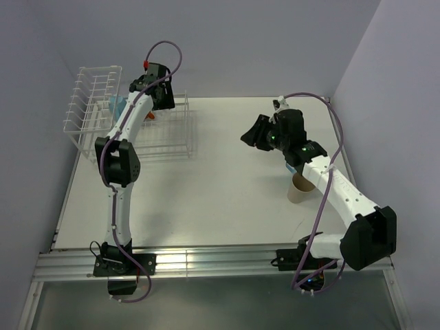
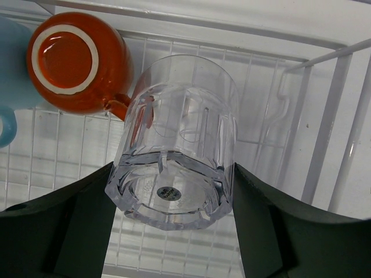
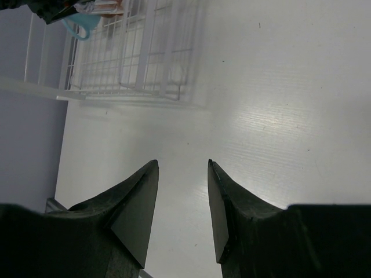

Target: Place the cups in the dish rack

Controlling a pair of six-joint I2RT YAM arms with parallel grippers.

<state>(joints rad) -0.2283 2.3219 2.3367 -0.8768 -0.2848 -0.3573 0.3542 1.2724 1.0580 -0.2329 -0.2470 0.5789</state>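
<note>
1. The left gripper held the tumbler clamped near its base, over the rack basket. The red cup and a blue mug sat inside.
2. It looked like the placing step. Next it needed lowering, then letting go.
3. The right gripper hung spread and empty above the table. The beige cup stood by that arm, outside the rack.
4. I couldn't tell whether the tumbler touched the wires. The mug was cut off at the frame edge.

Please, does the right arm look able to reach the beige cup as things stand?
Probably yes. The right gripper is open and empty, and the beige cup stands upright on the table, bare tabletop beside it. It sits close beside that arm's forearm, though, so the arm would have to fold back.
</note>
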